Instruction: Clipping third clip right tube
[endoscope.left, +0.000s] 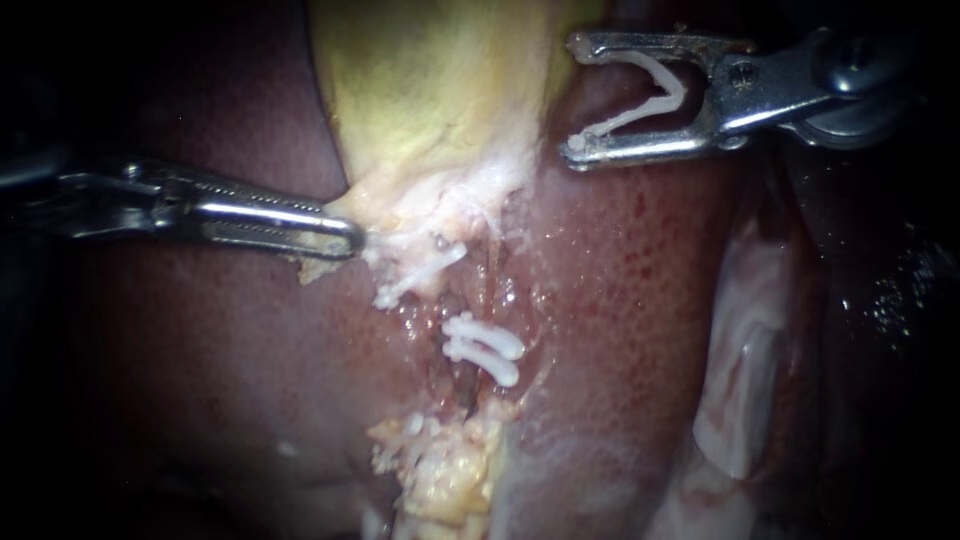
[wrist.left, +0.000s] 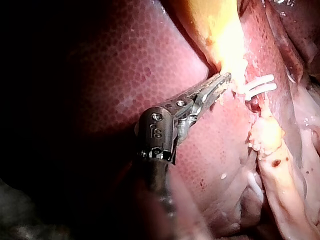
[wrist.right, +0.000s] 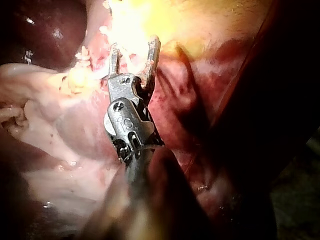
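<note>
My right instrument (endoscope.left: 575, 97) comes in from the upper right. Its jaws stand wide apart with an open white clip (endoscope.left: 645, 105) seated between them, over the liver and well above the clipped tubes. Two white clips (endoscope.left: 485, 348) lie side by side across the right tube. A single white clip (endoscope.left: 415, 272) sits up and to the left of them. My left instrument (endoscope.left: 345, 237) is shut on the whitish lower edge of the yellow-green gallbladder (endoscope.left: 430, 90). In the left wrist view its jaws (wrist.left: 225, 80) bite tissue beside the clips (wrist.left: 260, 85). In its own wrist view, my right instrument (wrist.right: 135, 47) faces bright yellow tissue.
Mottled red liver (endoscope.left: 620, 260) surrounds the dissected bed. Yellow fatty tissue (endoscope.left: 450, 470) lies below the clips. Pale folded tissue (endoscope.left: 740, 380) runs down the right side.
</note>
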